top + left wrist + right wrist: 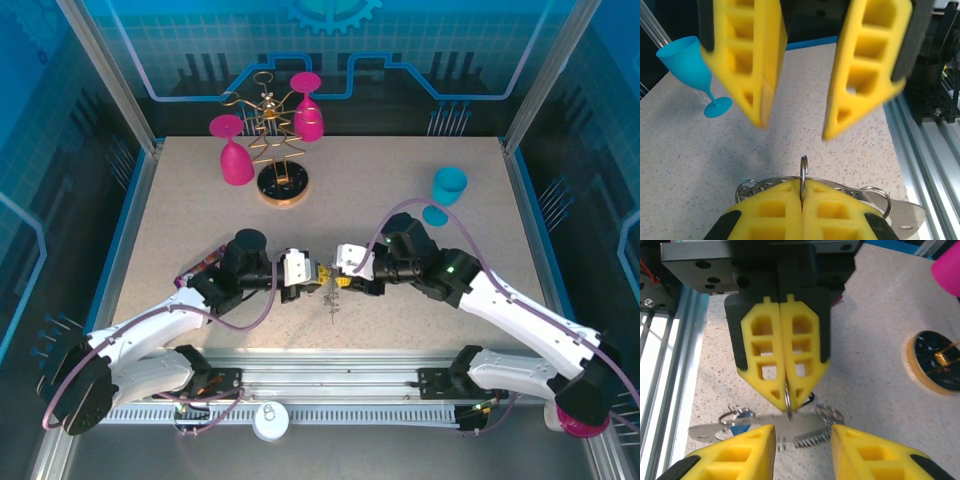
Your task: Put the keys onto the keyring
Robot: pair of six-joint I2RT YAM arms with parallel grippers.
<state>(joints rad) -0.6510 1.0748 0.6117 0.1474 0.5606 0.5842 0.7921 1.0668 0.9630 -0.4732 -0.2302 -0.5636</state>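
My left gripper [318,277] is shut on the keyring [803,175], a thin metal ring that stands on edge between its yellow pads [771,210]. A silver metal strip with small rings and a spring-like coil [812,436] lies just under the ring. The key with the blue head [741,421] hangs in the air at the strip's end. My right gripper [803,440] faces the left one from a short way off. It is open, with nothing between its fingers [865,65]. In the right wrist view the left gripper [786,399] pinches the keyring [788,400] at its tips.
A gold wire rack [276,150] holding two pink glasses stands at the back left, and its dark round base [935,362] lies to the right in the right wrist view. A blue glass [447,185] stands at the back right. An aluminium rail [920,150] runs along the near table edge.
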